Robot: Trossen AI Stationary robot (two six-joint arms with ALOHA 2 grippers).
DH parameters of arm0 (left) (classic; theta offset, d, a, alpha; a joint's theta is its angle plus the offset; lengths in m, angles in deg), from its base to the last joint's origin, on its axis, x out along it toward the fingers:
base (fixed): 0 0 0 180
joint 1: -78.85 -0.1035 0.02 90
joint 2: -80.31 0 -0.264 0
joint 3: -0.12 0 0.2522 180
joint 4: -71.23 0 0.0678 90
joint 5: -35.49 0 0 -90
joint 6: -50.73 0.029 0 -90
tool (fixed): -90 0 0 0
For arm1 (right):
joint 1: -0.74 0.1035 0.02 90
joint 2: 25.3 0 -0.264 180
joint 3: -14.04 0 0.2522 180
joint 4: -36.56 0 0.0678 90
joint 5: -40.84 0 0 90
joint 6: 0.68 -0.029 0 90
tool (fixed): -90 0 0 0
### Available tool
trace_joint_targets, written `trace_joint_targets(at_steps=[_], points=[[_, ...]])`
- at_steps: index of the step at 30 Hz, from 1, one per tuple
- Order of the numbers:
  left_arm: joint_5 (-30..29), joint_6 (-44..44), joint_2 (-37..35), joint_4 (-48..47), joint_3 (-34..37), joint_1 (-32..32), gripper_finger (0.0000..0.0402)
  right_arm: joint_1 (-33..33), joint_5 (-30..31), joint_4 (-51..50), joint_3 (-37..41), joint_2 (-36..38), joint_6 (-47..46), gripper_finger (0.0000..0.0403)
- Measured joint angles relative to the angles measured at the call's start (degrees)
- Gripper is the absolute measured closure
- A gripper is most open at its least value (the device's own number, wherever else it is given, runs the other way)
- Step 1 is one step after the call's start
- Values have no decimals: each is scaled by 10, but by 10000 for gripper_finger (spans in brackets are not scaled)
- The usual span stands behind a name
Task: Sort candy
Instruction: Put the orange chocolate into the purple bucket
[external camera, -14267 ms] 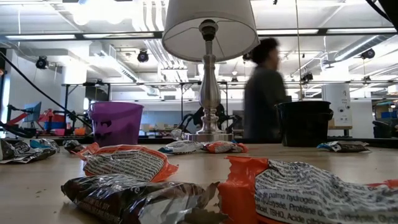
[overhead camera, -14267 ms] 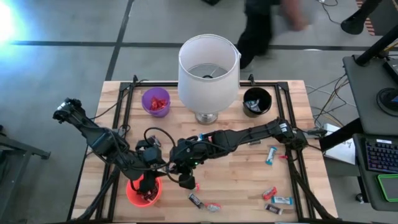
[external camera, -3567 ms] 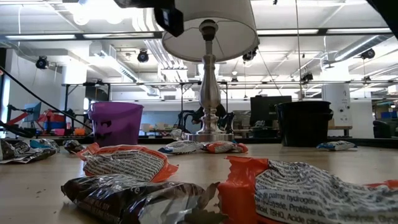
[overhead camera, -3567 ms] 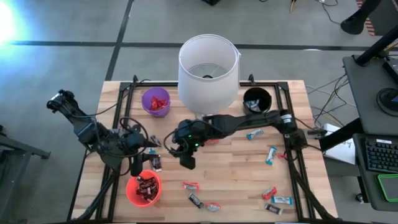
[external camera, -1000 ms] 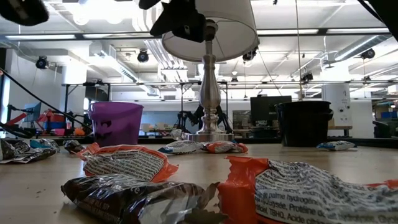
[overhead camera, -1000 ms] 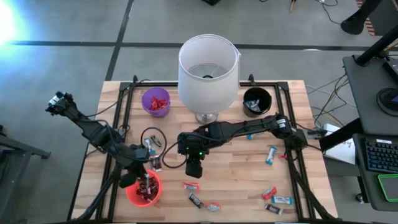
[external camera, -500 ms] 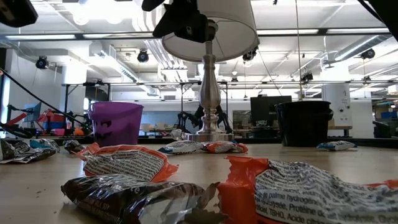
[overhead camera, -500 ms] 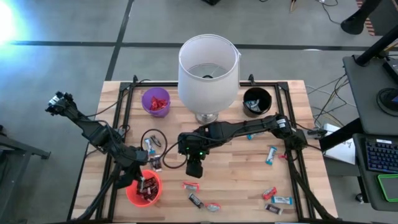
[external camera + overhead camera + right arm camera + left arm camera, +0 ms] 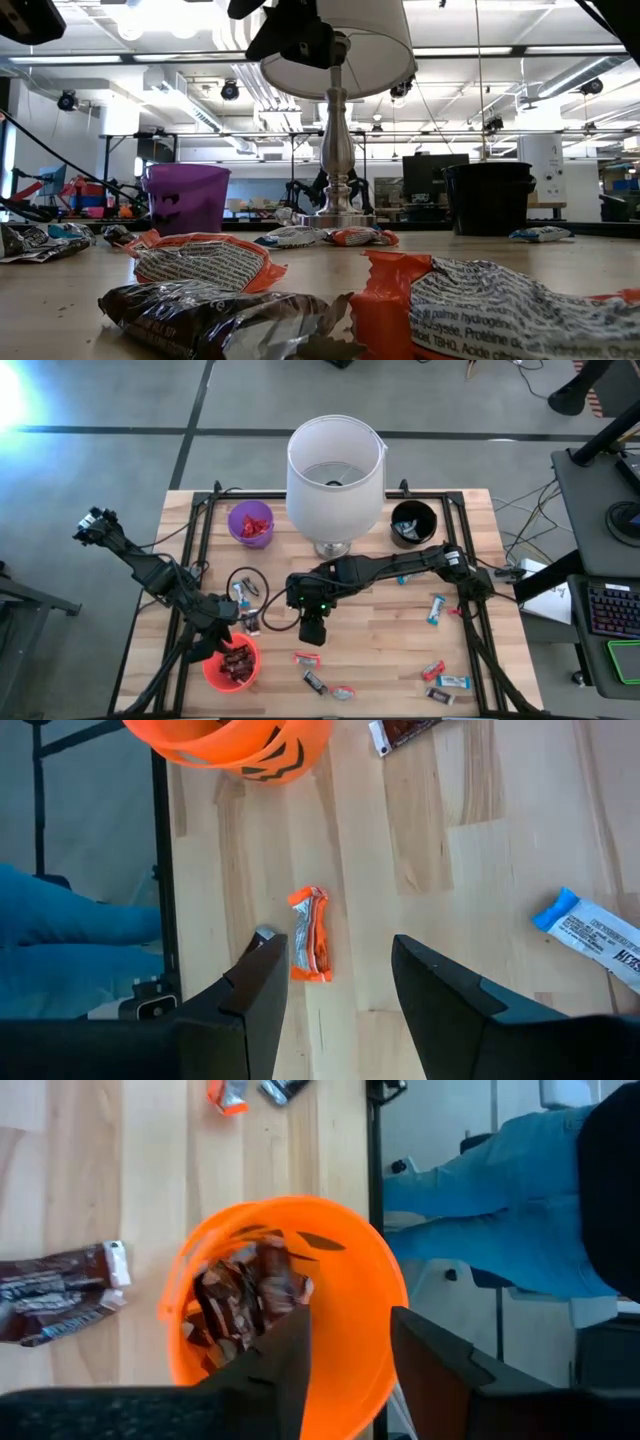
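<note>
The left gripper [image 9: 222,647] hangs over the orange cup [image 9: 231,665] near the front left of the table [image 9: 380,660], and in its wrist view its fingers [image 9: 290,1350] stand apart with nothing between them, right above the brown-wrapped candy [image 9: 240,1295] piled inside the cup, so this looks like the drop step of the sort, with a piece apparently just let go into the cup. The right gripper [image 9: 311,630] hovers near the middle of the table; its fingers [image 9: 265,990] are apart and empty, and an orange-wrapped candy [image 9: 311,948] lies on the wood just ahead of them, touching nothing. More candy is scattered about: two brown pieces [image 9: 60,1292] beside the cup, a blue-and-white bar [image 9: 595,935] off to one side, and several pieces along the front right of the table [image 9: 440,682]. A purple cup [image 9: 250,523] and a black cup [image 9: 413,521] stand at the back on either side of the lamp [image 9: 335,470]. Next, I judge, the left arm needs to lift clear of the cup rim before reaching for the brown pieces beside it, while the right gripper should lower straight over the orange-wrapped piece and close across its narrow width.
</note>
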Motion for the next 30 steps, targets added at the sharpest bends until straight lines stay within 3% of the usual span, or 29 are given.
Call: trace_joint_targets(at_steps=[4, 8, 13, 30], points=[[-25, 0, 0, 3, 0, 0, 272, 0, 0, -6, 0, 0, 0, 232], [-90, 1, 0, 12, 0, 0, 272, 6, 0, -35, 1, 0, 2, 232], [-155, 30, 0, 15, 0, 0, 271, 19, 0, 10, 27, 0, 3, 232], [-213, 76, 0, 30, 0, -1, 271, 43, 2, 210, 172, -1, -19, 232]])
